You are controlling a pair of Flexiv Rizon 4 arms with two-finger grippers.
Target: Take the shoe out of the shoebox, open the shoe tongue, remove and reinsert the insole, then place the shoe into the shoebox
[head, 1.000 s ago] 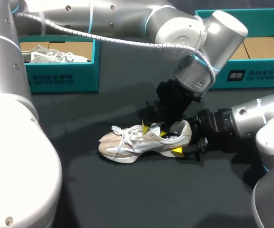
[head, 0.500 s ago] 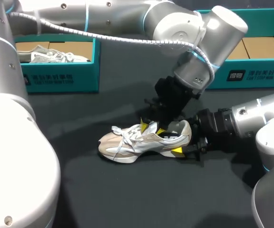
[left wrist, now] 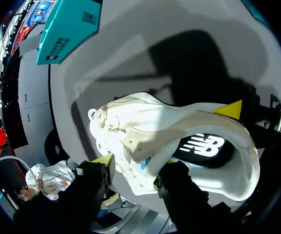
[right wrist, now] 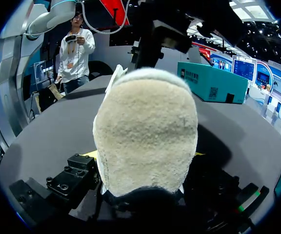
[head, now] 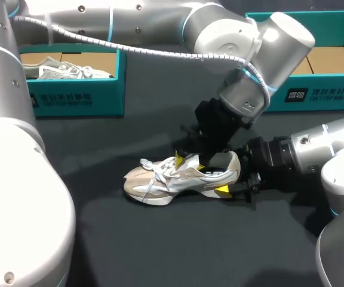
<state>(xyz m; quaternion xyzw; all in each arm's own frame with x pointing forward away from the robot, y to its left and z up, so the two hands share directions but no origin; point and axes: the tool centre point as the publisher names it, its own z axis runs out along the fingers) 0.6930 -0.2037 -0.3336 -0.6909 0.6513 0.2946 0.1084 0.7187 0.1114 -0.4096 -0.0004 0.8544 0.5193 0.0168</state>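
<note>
Left gripper (head: pixel 190 164) hangs tilted over the sneaker (head: pixel 172 176). It is part open around the shoe tongue (left wrist: pixel 133 156), with 1 yellow tip on the lace side and the other finger inside the opening.

The sneaker is out of its box and rests sole-down on the dark table (head: pixel 160 239). Its long axis runs across the head view, toe toward my left and heel (right wrist: pixel 145 131) toward my right. The tongue stands between the laces and the open collar. Behind it, deeper in the opening, the dark insole (left wrist: pixel 204 146) lies flat in place.

From the left gripper, the toe lies to one side along that axis and the heel to the other. As I judge it, opening the tongue means drawing it toward the toe and up, away from the insole.

Right gripper (head: pixel 230 174) comes in low from my right, in line with the long axis. Its 2 fingers are clamped on the sides of the heel, which should brace the shoe against that pull. It is the nearer arm to the heel, while the left is nearer the tongue and insole.

Well apart at the far edge are 2 teal shoeboxes. The left shoebox (head: pixel 76 95) holds another sneaker, and the right shoebox (head: pixel 324 94) shows a bare cardboard floor.
</note>
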